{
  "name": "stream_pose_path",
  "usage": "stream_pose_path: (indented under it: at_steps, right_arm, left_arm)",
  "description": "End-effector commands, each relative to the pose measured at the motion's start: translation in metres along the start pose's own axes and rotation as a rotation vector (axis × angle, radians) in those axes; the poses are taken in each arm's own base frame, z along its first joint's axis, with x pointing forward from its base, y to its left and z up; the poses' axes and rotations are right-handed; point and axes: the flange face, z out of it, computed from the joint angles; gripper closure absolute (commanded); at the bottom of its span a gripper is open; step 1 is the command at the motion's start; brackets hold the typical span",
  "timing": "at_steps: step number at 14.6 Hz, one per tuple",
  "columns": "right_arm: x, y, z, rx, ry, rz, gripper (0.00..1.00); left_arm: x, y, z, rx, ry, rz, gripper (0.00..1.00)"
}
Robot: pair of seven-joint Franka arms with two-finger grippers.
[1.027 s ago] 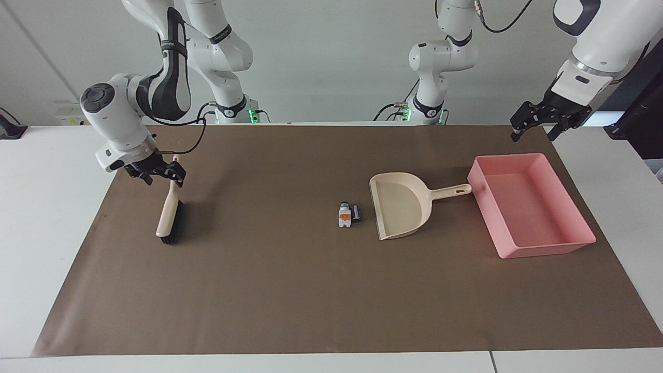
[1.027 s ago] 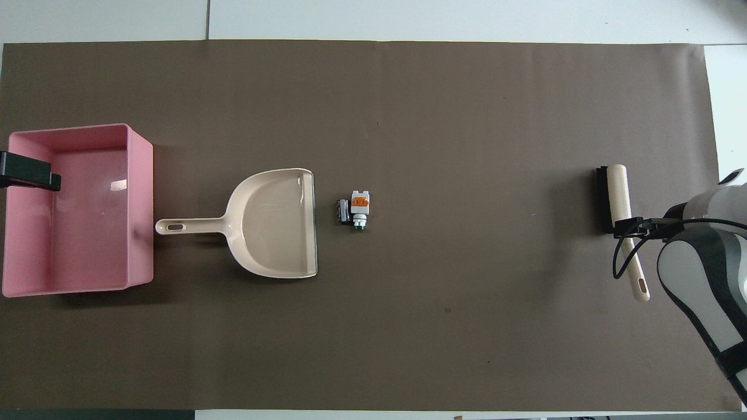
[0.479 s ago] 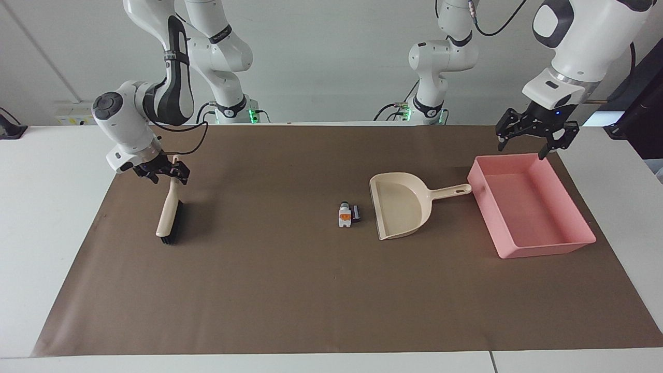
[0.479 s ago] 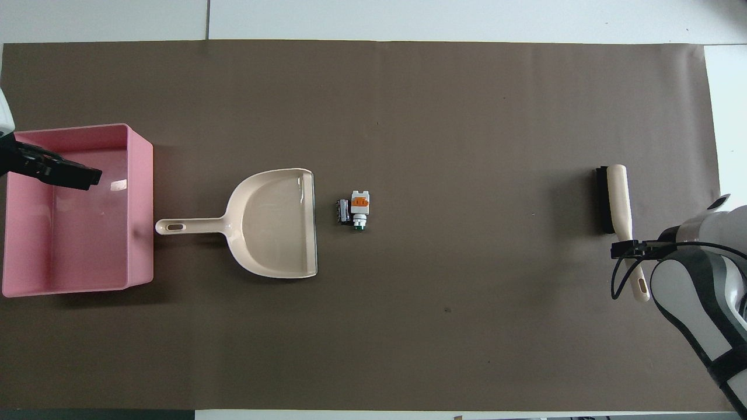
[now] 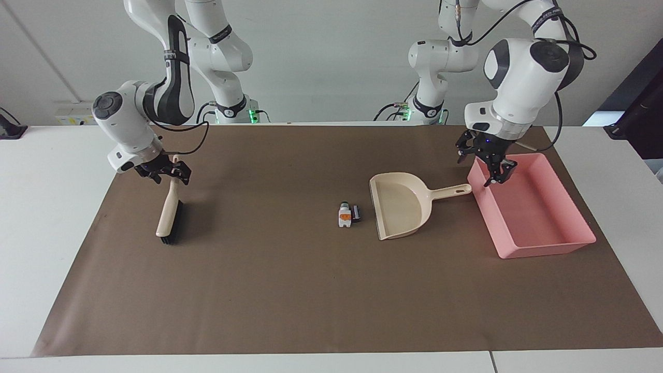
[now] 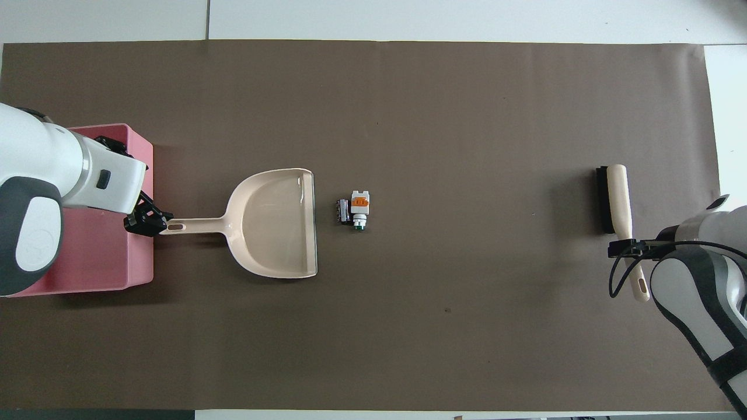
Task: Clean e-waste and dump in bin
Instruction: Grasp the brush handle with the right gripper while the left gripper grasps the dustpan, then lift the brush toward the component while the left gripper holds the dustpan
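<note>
Since a second ago the left hand (image 5: 486,165) has swung in from the table's edge and now hangs over the bin's (image 5: 538,243) wall nearest the dustpan (image 5: 401,207), fingers spread and holding nothing. From the facing view it is plainly up in the air, above the bin rim and short of the dustpan's handle; from overhead the same hand (image 6: 147,220) seems to sit right at the handle's tip, and the arm covers much of the bin (image 6: 105,268).

Right hand (image 5: 164,172) has drawn back along the brush (image 5: 170,215) to the thin handle, with a finger either side of it; whether it pinches the handle I cannot tell. Overhead, that hand (image 6: 627,249) crosses the handle near the brush head.

Nothing else has shifted. The white bit (image 5: 344,214) and black bit (image 5: 356,213) lie touching on the table (image 5: 290,290), just beside the dustpan's open mouth, toward the right arm's end.
</note>
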Motion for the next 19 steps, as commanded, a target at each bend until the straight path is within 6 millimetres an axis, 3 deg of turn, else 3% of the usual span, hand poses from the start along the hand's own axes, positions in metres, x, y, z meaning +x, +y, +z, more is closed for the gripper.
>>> stream_pose_path:
  at_steps: [1,6,11,13,14,15,16,19]
  right_arm:
    - [-0.005,-0.002,-0.006,0.017,0.008,-0.019,0.1]
    - [-0.007,0.001,-0.004,0.021,0.002,-0.054,0.25]
    - [-0.009,-0.003,-0.004,0.023,-0.007,-0.06,0.34]
    - [-0.009,-0.003,-0.005,0.024,-0.013,-0.064,0.51]
    - [-0.008,-0.004,-0.006,0.024,-0.012,-0.064,0.67]
    - [-0.006,-0.004,-0.008,0.023,-0.009,-0.059,0.9]
    - [-0.003,-0.005,-0.011,0.023,-0.014,-0.059,1.0]
    - [0.009,-0.011,-0.035,0.027,-0.032,-0.065,1.0]
  left_arm:
    - [0.006,0.025,0.037,-0.011,-0.002,0.149,0.02]
    - [0.018,0.046,0.104,-0.012,-0.009,0.197,0.02]
    - [0.01,0.052,0.134,0.01,-0.022,0.215,0.03]
    - [0.008,0.053,0.139,0.024,-0.013,0.215,0.04]
    - [0.008,0.053,0.14,0.028,-0.011,0.215,0.05]
    - [0.007,0.052,0.14,0.03,-0.01,0.214,0.05]
    - [0.008,0.051,0.148,0.023,-0.014,0.214,0.06]
    - [0.009,0.048,0.151,0.036,-0.005,0.214,0.06]
